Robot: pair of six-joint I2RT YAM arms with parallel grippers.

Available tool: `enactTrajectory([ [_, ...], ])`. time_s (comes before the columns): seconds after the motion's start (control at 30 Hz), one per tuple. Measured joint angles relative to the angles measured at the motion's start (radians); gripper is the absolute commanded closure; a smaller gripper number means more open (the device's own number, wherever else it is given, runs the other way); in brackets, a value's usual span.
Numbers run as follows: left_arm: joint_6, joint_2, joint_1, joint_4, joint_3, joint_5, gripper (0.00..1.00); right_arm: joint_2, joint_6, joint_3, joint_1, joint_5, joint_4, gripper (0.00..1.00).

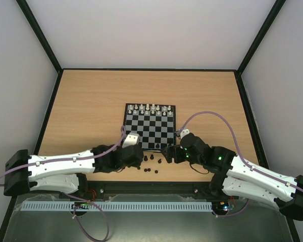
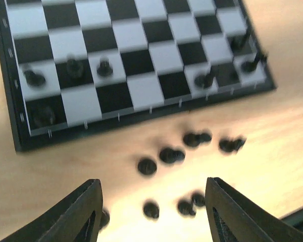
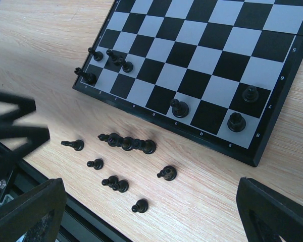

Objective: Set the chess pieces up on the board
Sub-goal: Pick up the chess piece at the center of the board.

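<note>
The board (image 1: 156,132) lies at mid-table. Several black chess pieces (image 3: 180,107) stand on its near rows, some at each corner. Several more black pieces (image 3: 126,142) lie loose on the wood just in front of the board (image 3: 212,50), all standing upright. My left gripper (image 2: 154,214) hovers open over these loose pieces (image 2: 147,166), holding nothing; its view is blurred. My right gripper (image 3: 149,214) is open wide above the same pile, also empty. In the top view the left gripper (image 1: 137,157) and the right gripper (image 1: 166,154) flank the pile (image 1: 151,165).
White pieces (image 1: 150,108) line the board's far rows. A black rail (image 1: 151,187) runs along the table's near edge, close in front of the loose pieces. A blurred black part of the left arm (image 3: 15,133) shows at the left of the right wrist view. Dark frame posts bound the table's sides.
</note>
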Motion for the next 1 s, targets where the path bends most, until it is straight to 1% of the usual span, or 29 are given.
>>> enactTrajectory([
  [0.03,-0.027,-0.004,-0.033,-0.012,-0.02,-0.003,0.44,0.0,0.0,0.0,0.0,0.0,0.0,0.07],
  [0.17,-0.121,0.004,-0.127,-0.031,-0.084,-0.003,0.55,0.0,0.0,0.0,0.0,0.0,0.0,0.07],
  [0.37,-0.211,0.097,-0.19,-0.014,-0.099,-0.006,0.63,0.0,0.0,0.0,0.0,0.0,0.0,0.07],
  [0.5,-0.226,0.154,-0.193,0.008,-0.099,-0.007,0.64,0.0,0.0,0.0,0.0,-0.001,0.0,0.07],
  [0.73,-0.226,0.23,-0.194,0.046,-0.099,-0.006,0.62,0.0,0.0,0.0,0.0,-0.002,0.0,0.07],
  [1.0,-0.218,0.28,-0.192,0.092,-0.099,0.0,0.64,0.0,0.0,0.0,0.0,-0.004,0.0,0.07],
])
